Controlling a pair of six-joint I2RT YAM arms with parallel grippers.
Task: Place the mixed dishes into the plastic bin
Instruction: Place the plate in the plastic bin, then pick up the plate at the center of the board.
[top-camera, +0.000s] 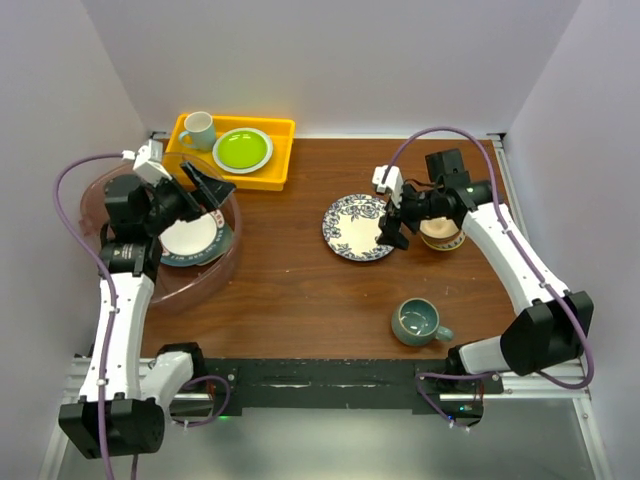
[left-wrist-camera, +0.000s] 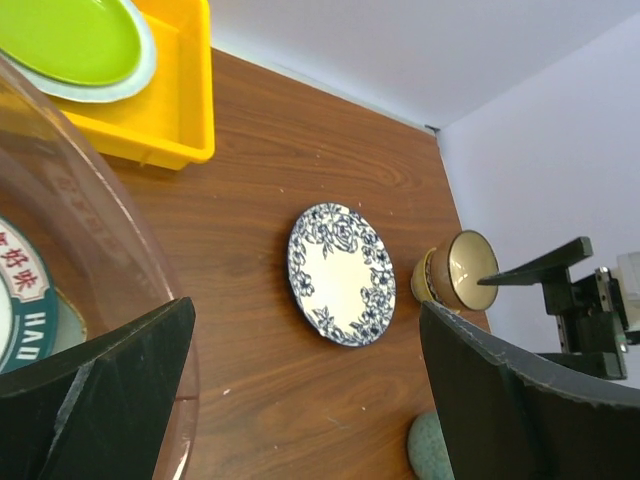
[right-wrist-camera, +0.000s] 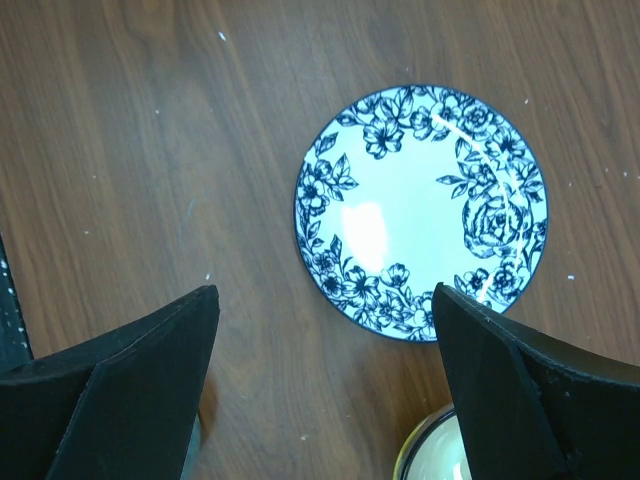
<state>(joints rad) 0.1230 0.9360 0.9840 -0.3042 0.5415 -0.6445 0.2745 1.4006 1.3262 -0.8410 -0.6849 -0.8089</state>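
The plastic bin (top-camera: 210, 275), a round pinkish clear tub, stands at the left with a patterned plate (top-camera: 190, 238) inside. My left gripper (top-camera: 203, 188) hovers open over the bin's far right side, holding nothing. A blue-rimmed floral plate (top-camera: 356, 228) lies flat mid-table. Beside its right edge my right gripper (top-camera: 392, 218) is open and empty. In the right wrist view the gripper (right-wrist-camera: 325, 292) straddles the near rim of the plate (right-wrist-camera: 420, 210). A cream-tan bowl (top-camera: 441, 237) sits just right of that gripper. A teal mug (top-camera: 416, 321) stands near the front.
A yellow tray (top-camera: 280, 130) at the back holds a white mug (top-camera: 198, 128) and a lime-green plate (top-camera: 242, 149), close behind the bin. White walls enclose the table on three sides. In the left wrist view, bare wood (left-wrist-camera: 250, 400) lies between the bin's rim (left-wrist-camera: 120, 220) and the floral plate (left-wrist-camera: 340, 272).
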